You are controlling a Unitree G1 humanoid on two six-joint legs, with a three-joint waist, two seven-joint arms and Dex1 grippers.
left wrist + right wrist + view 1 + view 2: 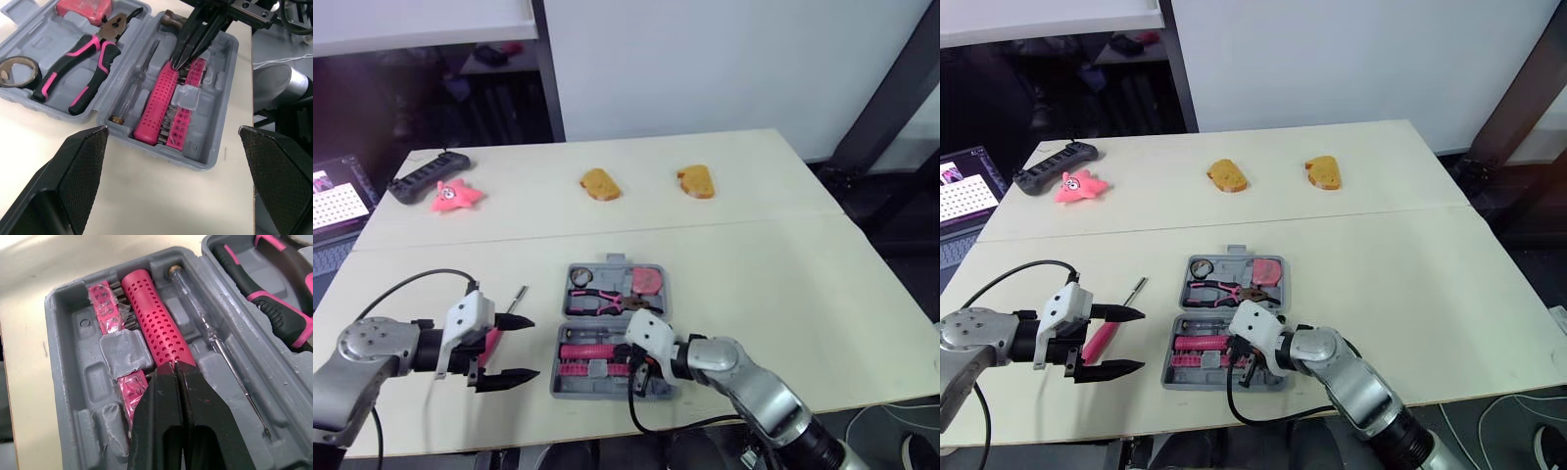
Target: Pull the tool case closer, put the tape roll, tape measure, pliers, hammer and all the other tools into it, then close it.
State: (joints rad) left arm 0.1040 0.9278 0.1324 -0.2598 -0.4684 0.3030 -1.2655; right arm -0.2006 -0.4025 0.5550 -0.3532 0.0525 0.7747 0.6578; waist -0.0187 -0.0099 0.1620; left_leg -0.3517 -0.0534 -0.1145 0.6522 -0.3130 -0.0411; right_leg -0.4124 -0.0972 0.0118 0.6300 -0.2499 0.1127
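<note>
Right wrist view shows right end effector [175, 368] closed against hammer [151, 318]; left end effector [533, 348] gapes wide.

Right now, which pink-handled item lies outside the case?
The screwdriver, on the table beside the open left tool. The pliers and hammer, also pink-handled, already lie inside the case.
</note>
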